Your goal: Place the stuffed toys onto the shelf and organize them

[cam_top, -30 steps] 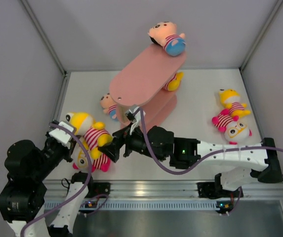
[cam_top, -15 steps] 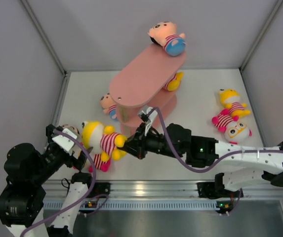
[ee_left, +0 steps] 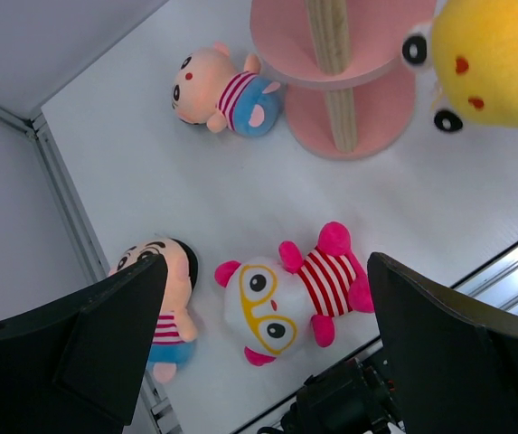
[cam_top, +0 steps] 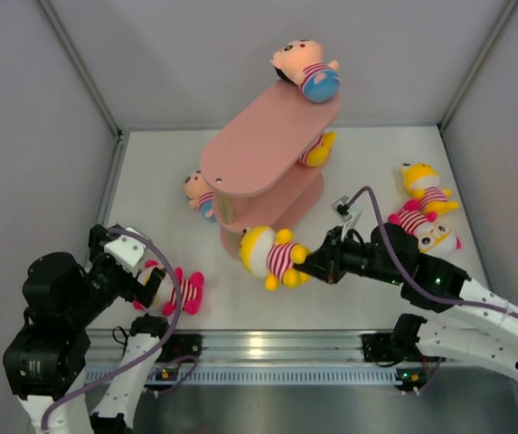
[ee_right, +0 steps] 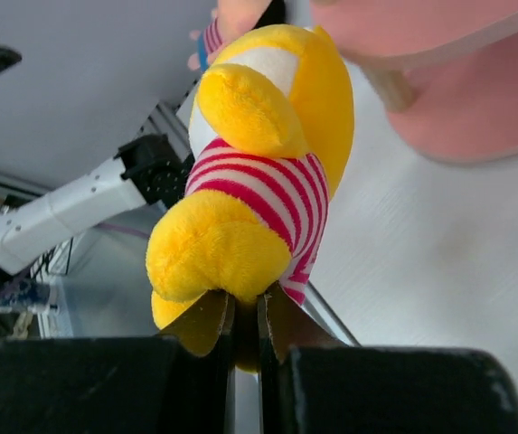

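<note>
Horizontally outstretched, right gripper [cam_top: 303, 262] pinches yellow toy [cam_top: 272, 255]; left gripper [cam_top: 132, 269] gapes downward.

shelf [cam_top: 268, 145]: pink; upright; 1 doll [cam_top: 306, 70] on top | yellow toy [cam_top: 272, 256]: held aloft; near base

Arms [cam_top: 457, 289] white and black; purple cables [cam_top: 378, 206]; left hand [ee_left: 266, 267], right hand [ee_right: 245, 312] black.

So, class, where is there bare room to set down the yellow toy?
The shelf has its top tier bare from the near end to the peach doll at the far end. The table is bare between shelf and right-hand toys. Crowded: near-left corner, around the pink toy.
</note>
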`<state>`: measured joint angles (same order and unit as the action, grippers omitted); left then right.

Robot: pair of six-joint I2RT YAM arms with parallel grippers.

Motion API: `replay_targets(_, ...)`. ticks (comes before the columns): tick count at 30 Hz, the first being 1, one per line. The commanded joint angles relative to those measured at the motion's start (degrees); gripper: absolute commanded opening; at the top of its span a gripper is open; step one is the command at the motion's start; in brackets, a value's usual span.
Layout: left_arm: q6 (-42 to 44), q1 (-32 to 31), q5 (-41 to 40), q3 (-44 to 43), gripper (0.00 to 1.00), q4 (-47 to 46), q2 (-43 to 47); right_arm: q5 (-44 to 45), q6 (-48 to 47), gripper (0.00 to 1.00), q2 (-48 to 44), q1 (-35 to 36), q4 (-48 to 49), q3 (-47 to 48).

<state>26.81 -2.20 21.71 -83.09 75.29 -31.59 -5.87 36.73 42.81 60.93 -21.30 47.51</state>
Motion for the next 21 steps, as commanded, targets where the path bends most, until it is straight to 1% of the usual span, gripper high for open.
replay_targets(1,0.9,-0.2,-0.8,1.0,0.99,0.1,0.4,-2.7,0.9,0.00,-3.0,-5.9,3.5,1.7)
replay_targets(2,0.9,-0.2,-0.8,1.2,0.99,0.2,0.6,-3.2,0.5,0.00,-2.9,-9.0,4.4,2.1)
replay_targets(4,1.0,-0.2,-0.9,1.6,0.99,0.2,0.7,-5.4,0.5,0.00,-1.3,-11.7,6.8,2.2)
replay_targets(6,1.0,-0.2,-1.0,1.9,0.99,0.1,0.8,-7.9,1.4,0.00,0.9,-15.9,12.0,2.0)
replay_targets(7,0.9,-0.2,-1.1,2.1,0.99,0.1,0.9,-8.9,3.3,0.00,1.8,-17.2,14.6,1.5)
replay_targets(8,1.0,-0.2,-1.1,2.2,0.99,0.1,1.1,-9.9,4.8,0.00,2.9,-20.1,19.8,0.4)
replay_targets(10,0.8,-0.2,-1.8,2.6,0.99,0.1,1.4,-13.4,9.6,0.00,7.1,-24.0,26.5,-1.6)
replay_targets(11,0.8,-0.2,-2.0,2.7,0.99,0.2,1.4,-14.3,10.7,0.00,8.9,-24.7,29.4,-2.1)
replay_targets(12,0.8,-0.1,-2.1,2.8,0.99,0.2,1.4,-15.5,11.7,0.00,12.6,-25.2,34.3,-2.2)
replay_targets(18,0.8,-0.1,-2.4,2.9,0.99,0.1,1.4,-16.5,13.7,0.00,27.3,-25.7,40.5,2.7)
replay_targets(21,0.8,-0.1,-2.8,3.1,0.99,0.2,1.4,-16.6,16.0,0.00,31.0,-25.8,43.4,3.6)
